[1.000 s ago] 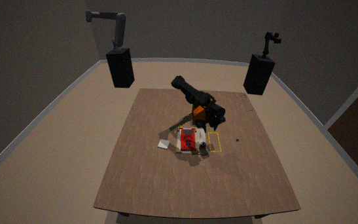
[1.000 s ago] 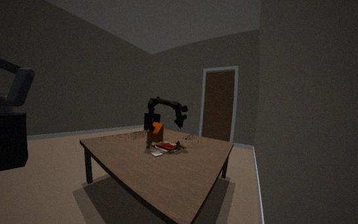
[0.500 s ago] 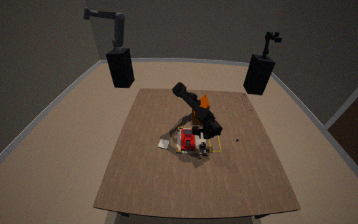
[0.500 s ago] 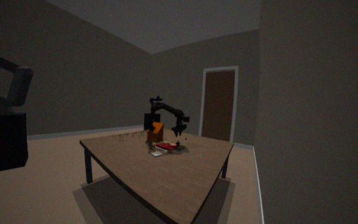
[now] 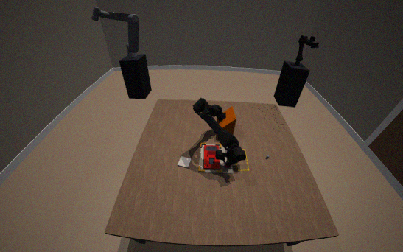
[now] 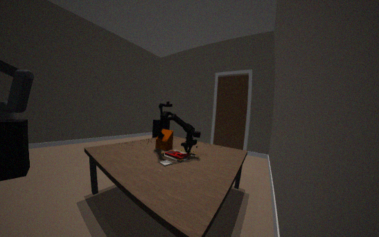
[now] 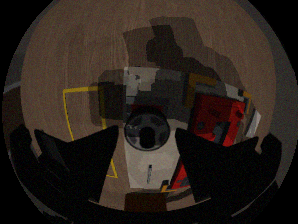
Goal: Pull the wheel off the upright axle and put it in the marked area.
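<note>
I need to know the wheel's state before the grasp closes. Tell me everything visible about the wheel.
The wheel is small, round and dark, with a glossy grey sheen and a darker centre where the axle would pass. In the wrist view it is seen from straight above, over a pale base plate beside the red block. It lies between the open gripper fingers; contact cannot be made out. The yellow marked area lies off to one side.

Legible text, labels, brands, numbers, signs: none. The red block beside the claw bears only small dark marks, too blurred to read.
</note>
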{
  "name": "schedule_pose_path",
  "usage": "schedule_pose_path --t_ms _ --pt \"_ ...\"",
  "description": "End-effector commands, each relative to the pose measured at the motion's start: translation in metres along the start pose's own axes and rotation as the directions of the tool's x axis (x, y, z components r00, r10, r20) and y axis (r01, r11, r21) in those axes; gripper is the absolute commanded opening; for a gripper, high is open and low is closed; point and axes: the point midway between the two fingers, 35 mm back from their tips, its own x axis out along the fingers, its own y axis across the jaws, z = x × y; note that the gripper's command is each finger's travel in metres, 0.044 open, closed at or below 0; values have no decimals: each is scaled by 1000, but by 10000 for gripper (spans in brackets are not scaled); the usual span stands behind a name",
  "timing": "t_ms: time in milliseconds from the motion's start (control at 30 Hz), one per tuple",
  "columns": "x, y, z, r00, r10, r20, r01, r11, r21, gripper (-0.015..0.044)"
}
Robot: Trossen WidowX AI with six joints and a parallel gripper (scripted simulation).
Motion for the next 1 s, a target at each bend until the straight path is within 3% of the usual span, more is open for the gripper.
schedule_pose_path --t_ms 0,300,500,967 --pt "-2 0 1 1000 1 4 -1 1000 2 221" --pt "-2 0 1 1000 1 4 -1 1000 2 161" --pt "-4 0 1 1000 1 5 -1 1000 2 4" --pt "-8 1 1 1000 2 6 -2 1000 1 0"
